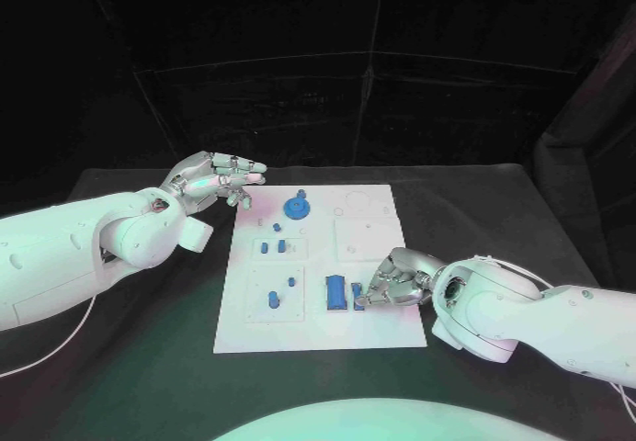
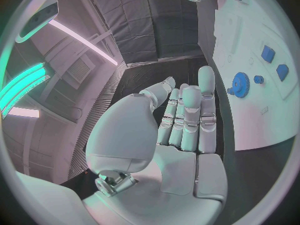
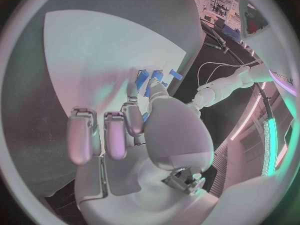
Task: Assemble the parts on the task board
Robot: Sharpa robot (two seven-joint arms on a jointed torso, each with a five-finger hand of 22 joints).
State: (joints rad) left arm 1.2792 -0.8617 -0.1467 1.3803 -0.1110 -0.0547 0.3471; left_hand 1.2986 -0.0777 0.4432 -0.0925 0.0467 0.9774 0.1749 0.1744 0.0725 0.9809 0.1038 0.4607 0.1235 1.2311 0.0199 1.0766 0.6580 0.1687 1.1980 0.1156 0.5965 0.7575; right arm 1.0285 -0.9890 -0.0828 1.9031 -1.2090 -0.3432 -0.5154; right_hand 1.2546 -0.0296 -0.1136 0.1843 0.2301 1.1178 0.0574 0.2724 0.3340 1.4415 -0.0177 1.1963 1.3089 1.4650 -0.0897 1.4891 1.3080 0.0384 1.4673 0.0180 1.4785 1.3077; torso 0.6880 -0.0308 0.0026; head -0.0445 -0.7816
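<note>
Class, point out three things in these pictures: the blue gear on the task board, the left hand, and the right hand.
blue gear [image 1: 300, 208], head view, its round top face.
left hand [image 1: 216, 179], head view, back of the hand.
right hand [image 1: 393, 280], head view, its knuckles.

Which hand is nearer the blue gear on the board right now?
Left. The left hand hovers just off the task board's far left corner, beside the blue gear. The right hand is at the board's near right, by the blue block.

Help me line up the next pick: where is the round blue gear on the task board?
In the head view the round blue gear stands near the task board's far edge, just right of the left hand.
</note>
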